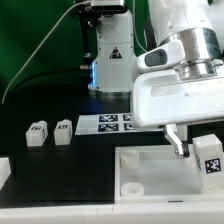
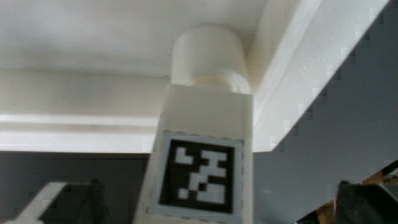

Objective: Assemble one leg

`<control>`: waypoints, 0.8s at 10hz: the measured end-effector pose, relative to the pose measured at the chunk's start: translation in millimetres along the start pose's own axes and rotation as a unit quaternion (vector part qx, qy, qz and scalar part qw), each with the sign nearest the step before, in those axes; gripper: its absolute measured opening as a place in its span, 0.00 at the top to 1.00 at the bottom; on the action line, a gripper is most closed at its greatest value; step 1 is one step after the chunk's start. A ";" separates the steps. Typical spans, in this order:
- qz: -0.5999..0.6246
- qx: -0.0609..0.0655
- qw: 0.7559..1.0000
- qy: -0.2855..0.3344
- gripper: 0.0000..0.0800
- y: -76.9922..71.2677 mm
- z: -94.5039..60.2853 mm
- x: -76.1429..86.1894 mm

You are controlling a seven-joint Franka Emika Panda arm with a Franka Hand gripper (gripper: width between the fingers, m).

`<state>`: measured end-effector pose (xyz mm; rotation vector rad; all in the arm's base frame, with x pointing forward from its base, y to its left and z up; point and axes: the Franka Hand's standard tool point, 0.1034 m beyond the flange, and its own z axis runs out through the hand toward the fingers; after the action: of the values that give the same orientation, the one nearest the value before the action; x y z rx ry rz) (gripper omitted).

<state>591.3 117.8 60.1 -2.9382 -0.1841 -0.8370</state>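
While the gripper (image 1: 186,146) stands with jaws apart, the leg (image 2: 201,150) between them sits in the tray (image 1: 150,175) corner; wrist view alone shows its rounded tip.

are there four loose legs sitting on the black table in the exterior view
No. Only two loose legs sit side by side on the table; a third leg stands by the gripper.
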 end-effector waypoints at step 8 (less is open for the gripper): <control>0.012 0.051 0.976 -0.212 0.19 1.9 -22.3 33.6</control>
<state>608.4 116.5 96.6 -2.9714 -0.2080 -0.1783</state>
